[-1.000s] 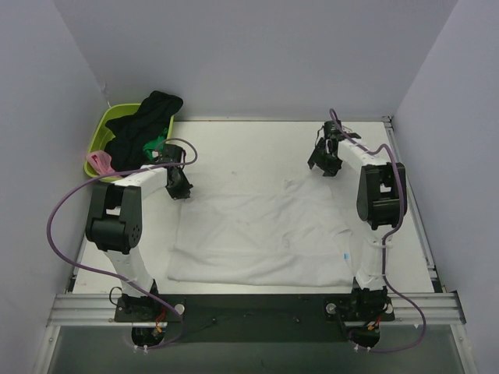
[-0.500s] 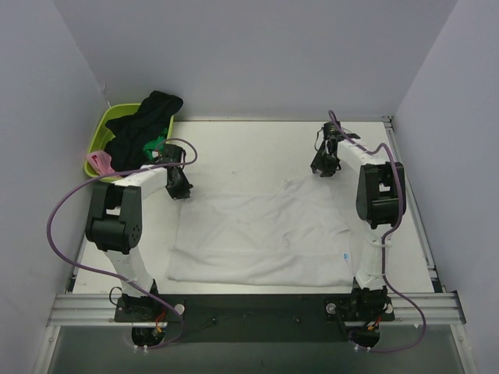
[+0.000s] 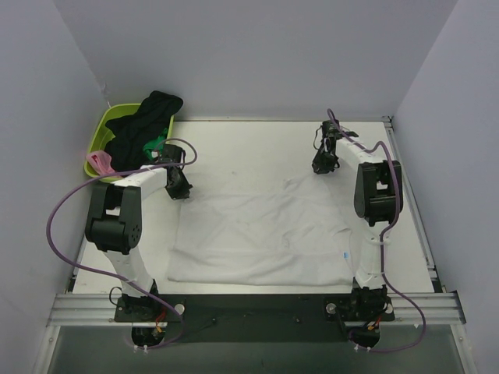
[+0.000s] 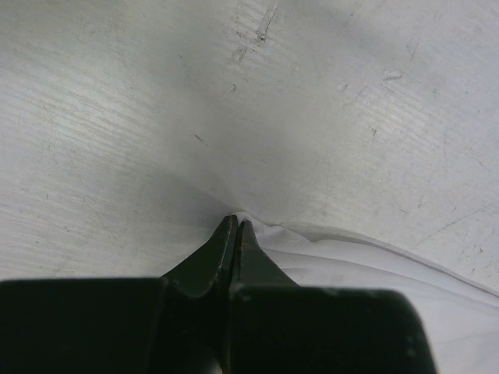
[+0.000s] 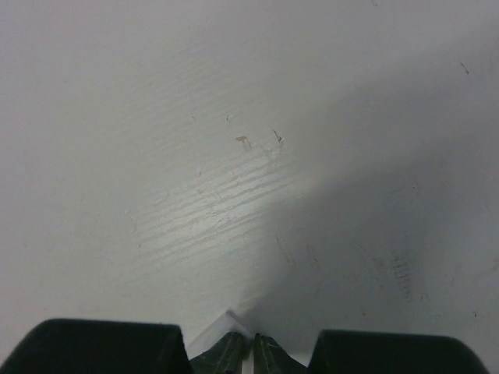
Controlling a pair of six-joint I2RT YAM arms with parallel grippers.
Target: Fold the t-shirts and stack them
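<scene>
I see the left claw (image 4: 235, 226) clamped on the white t-shirt (image 3: 261, 234), right claw (image 5: 242, 340) nearly shut, grip unclear; the shirt spreads nearward of both.

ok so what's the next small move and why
Probably close the right gripper fully on the shirt corner before lifting: the left gripper is already shut on its corner, while the right jaws show a slim gap with cloth peeking beside them.

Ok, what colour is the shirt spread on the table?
Plain white t-shirt; clearest in the top external view.
</scene>
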